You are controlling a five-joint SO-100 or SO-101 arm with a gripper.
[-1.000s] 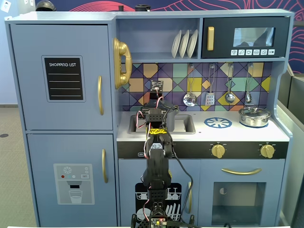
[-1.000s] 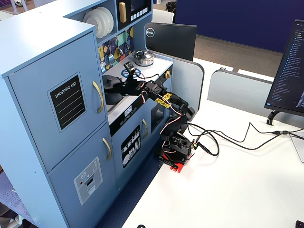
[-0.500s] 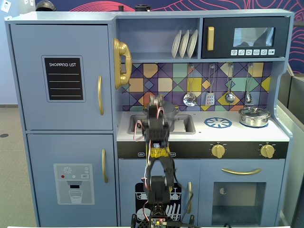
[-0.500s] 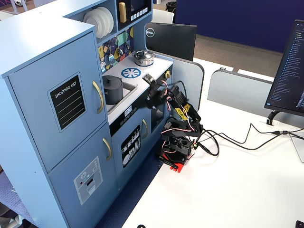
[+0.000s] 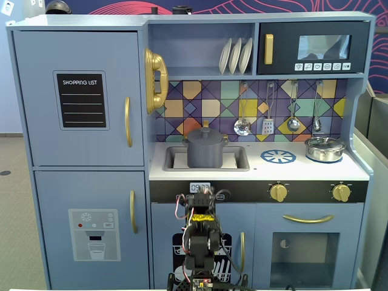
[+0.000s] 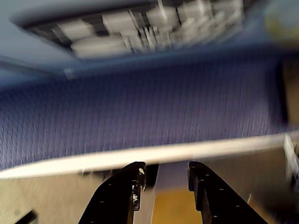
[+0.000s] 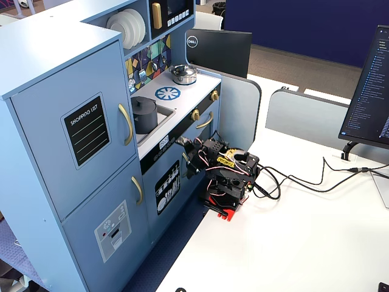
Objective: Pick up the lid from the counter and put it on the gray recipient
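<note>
The matte dark-gray pot [image 5: 205, 155] stands in the sink of the toy kitchen; it also shows in the other fixed view [image 7: 143, 115]. The flat dark-gray lid [image 5: 205, 133] with its small knob lies on top of the pot, closing it. My gripper [image 6: 166, 172] is open and empty, with a clear gap between the black fingers. The arm is folded low on the white table in front of the kitchen's lower doors [image 7: 189, 160], well below the counter and away from the pot. The wrist view is blurred and shows blue carpet and the table edge.
A shiny silver lidded pot [image 5: 325, 148] sits at the counter's right, next to the blue-and-white burner mark [image 5: 278, 156]. Utensils hang above the counter. Cables [image 7: 292, 182] run over the white table behind the arm. A monitor [image 7: 369, 91] stands at the right.
</note>
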